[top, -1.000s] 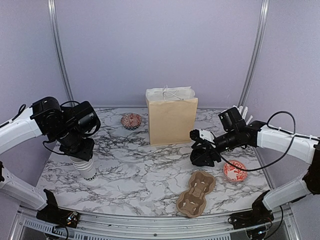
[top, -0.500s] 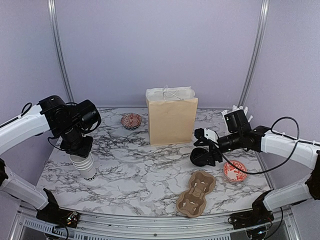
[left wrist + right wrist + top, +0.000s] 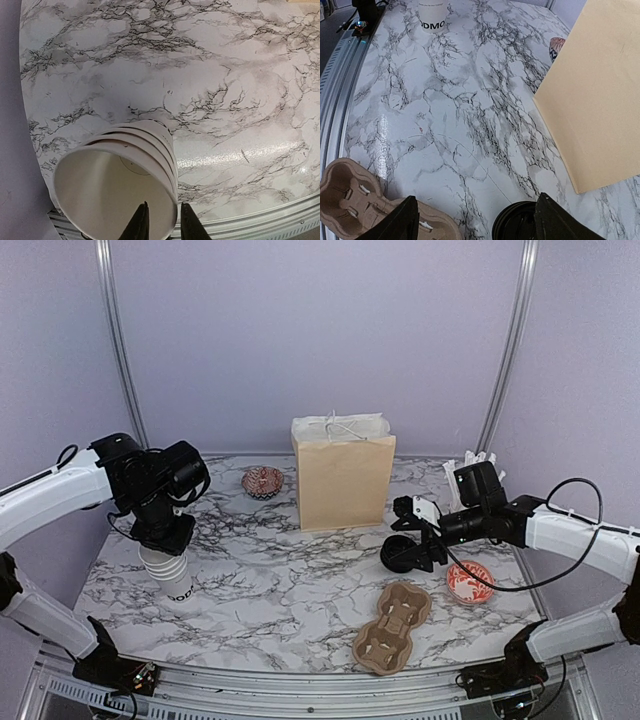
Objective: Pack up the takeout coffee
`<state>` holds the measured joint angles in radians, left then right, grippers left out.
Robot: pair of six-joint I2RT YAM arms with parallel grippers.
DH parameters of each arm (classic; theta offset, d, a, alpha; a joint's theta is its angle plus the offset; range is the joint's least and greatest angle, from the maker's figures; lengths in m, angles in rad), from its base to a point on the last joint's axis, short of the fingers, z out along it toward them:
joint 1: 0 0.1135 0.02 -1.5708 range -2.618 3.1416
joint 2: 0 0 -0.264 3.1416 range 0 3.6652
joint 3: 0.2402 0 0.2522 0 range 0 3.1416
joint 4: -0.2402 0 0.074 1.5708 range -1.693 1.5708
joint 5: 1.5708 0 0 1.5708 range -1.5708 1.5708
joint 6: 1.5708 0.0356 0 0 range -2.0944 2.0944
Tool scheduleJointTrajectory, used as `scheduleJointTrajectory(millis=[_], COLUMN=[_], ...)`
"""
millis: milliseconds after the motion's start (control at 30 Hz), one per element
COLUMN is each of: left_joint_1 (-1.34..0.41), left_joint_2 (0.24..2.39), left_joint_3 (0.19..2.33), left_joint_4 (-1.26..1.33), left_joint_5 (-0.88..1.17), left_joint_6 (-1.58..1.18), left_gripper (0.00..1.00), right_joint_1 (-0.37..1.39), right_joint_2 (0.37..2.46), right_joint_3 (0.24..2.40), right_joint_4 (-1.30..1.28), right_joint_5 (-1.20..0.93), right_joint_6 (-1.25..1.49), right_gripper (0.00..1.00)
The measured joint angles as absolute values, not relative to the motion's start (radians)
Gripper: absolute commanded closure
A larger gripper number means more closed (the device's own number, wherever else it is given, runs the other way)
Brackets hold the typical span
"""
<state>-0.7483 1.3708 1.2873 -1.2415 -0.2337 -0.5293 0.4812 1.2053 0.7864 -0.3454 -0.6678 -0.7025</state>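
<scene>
Lilac walls, marble-print bench (image 3: 300, 580). Brown paper bag (image 3: 343, 485) stands upright at the middle of the back edge, white handles on top. L arm comes in over the left edge, with left fingers (image 3: 165, 545) down on the cup stack (image 3: 172, 575). Stack is several white paper cups nested, no lid, black lettering near the base. It stands upright close to the left edge, nearer the front than the back. Left wrist cam: stack (image 3: 115, 185) is open-topped, one finger inside the mouth, the other outside, rim wall btwn them. Fingers are close together, but can't tell if they're actually clamped on the rim. R side: right fingers (image 3: 420, 543) are wide apart, holding nothing, well above a black lid (image 3: 398, 556) lying flat on the bench btwn bag and right edge. Right wrist cam: lid (image 3: 520, 225) sits btwn the two fingers, off-centre. Pulp cup carrier (image 3: 392, 628) lies flat near the front edge, right of centre, just in front of the lid. Red-patterned bowl (image 3: 469, 581) sits by the right edge, beside the lid. Second bowl (image 3: 263, 480) is near the back edge, just left of the bag. White sticks (image 3: 480, 460) poke up at the back right corner behind the R arm, holder hidden.
</scene>
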Motion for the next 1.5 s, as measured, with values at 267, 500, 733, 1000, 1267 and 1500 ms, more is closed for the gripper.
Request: scheduleJointTrajectory(millis=[267,500,733,1000,1267,1500], left_joint_1=[-0.744,-0.743,-0.723,-0.594,-0.556,-0.556], left_joint_2=[1.392,1.392,1.450,1.610,1.650,1.648], left_joint_3=[1.274,1.275,1.361,1.544,1.615,1.623], left_joint_4=[-1.230,-1.231,-1.249,-1.239,-1.234,-1.237], left_joint_5=[-0.226,-0.226,-0.300,-0.377,-0.348,-0.322], left_joint_6=[-0.506,-0.489,-0.450,-0.333,-0.271,-0.263], left_gripper=[0.97,1.00,1.00,1.00,1.00,1.00], right_joint_1=[0.480,0.479,0.479,0.479,0.474,0.471], right_joint_2=[1.206,1.207,1.224,1.229,1.229,1.229], right_joint_3=[0.786,0.786,0.786,0.786,0.786,0.786], right_joint_4=[-0.344,-0.344,-0.345,-0.345,-0.345,-0.345], right_joint_5=[-0.667,-0.667,-0.669,-0.670,-0.669,-0.669], right_joint_6=[-0.703,-0.707,-0.707,-0.707,-0.707,-0.707], right_gripper=[0.23,0.23,0.23,0.23,0.23,0.23])
